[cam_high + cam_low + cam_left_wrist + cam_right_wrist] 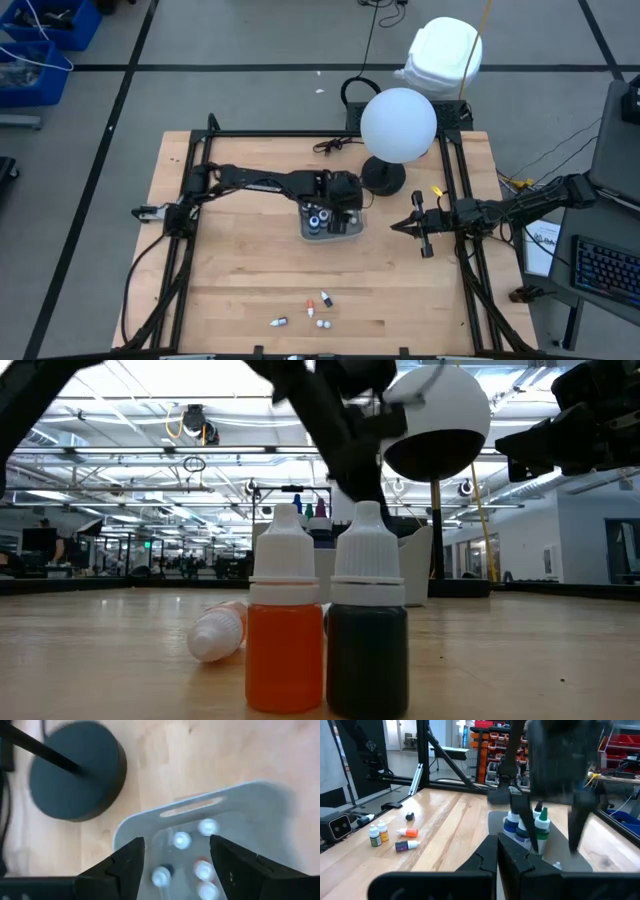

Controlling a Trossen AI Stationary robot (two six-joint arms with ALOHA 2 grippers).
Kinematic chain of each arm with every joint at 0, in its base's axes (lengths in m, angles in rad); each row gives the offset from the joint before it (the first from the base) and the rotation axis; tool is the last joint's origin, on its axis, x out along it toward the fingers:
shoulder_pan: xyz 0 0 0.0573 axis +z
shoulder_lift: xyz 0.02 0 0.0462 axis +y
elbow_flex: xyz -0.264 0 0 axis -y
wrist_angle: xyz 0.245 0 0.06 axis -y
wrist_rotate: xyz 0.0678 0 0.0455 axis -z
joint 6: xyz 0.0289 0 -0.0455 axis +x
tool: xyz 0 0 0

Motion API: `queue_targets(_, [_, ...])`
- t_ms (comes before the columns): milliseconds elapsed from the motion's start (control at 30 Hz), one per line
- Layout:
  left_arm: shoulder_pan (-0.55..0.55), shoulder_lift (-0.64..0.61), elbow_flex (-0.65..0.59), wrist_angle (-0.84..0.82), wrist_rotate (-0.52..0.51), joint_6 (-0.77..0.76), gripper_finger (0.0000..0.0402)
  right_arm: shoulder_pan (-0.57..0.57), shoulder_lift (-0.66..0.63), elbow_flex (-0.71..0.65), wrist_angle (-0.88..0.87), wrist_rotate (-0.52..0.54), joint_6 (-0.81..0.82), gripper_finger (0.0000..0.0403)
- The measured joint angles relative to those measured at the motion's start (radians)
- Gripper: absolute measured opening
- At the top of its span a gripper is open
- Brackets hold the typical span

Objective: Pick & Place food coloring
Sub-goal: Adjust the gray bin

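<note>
1. Hovering over the grey tray [332,224] near mid-surface, my left gripper [177,865] has its fingers [127,865] spread wide, holding nothing
2. Directly beneath it I see white-capped food coloring bottles [182,839] standing upright inside the tray, between the two fingers in the left wrist view
3. My right gripper [397,226] waits just beside the tray's right edge, apart from it, fingers pressed together and empty
4. A loose group of bottles [311,311] sits well apart from both grippers, near the front edge of the wooden surface [240,280]
5. In the low view an orange bottle [284,630] and a dark bottle [367,635] stand upright, touching side by side; another [218,632] lies on its side behind them
6. I can read no labels or writing on any bottle
</note>
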Motion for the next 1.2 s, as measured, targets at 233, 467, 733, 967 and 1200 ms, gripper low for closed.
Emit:
queue_targets(233, [-0.059, -0.194, 0.0, -0.188, -0.012, -0.039, 0.0216, 0.0, 0.001, 0.0, -0.003, 0.0, 0.0, 0.0])
queue_targets(467, [-0.205, -0.439, -0.07, -0.474, -0.152, -0.205, 0.011, 0.0, 0.004, 0.0, -0.008, -0.001, -0.007, 0.0])
queue_targets(733, [-0.471, -0.814, -0.627, 0.026, -0.298, -0.404, 0.0015, 0.0, 0.007, 0.0, -0.022, 0.0, 0.014, 0.0])
queue_targets(967, [-0.575, -0.888, -1.156, 0.731, -0.562, -0.553, 0.0009, 0.0, 0.013, 0.0, -0.019, 0.001, 0.041, 0.0])
queue_targets(1200, [-0.461, -0.781, -1.327, 0.861, -0.64, -0.858, 0.0006, 0.0, 0.018, 0.0, -0.011, 0.011, 0.059, 0.0])
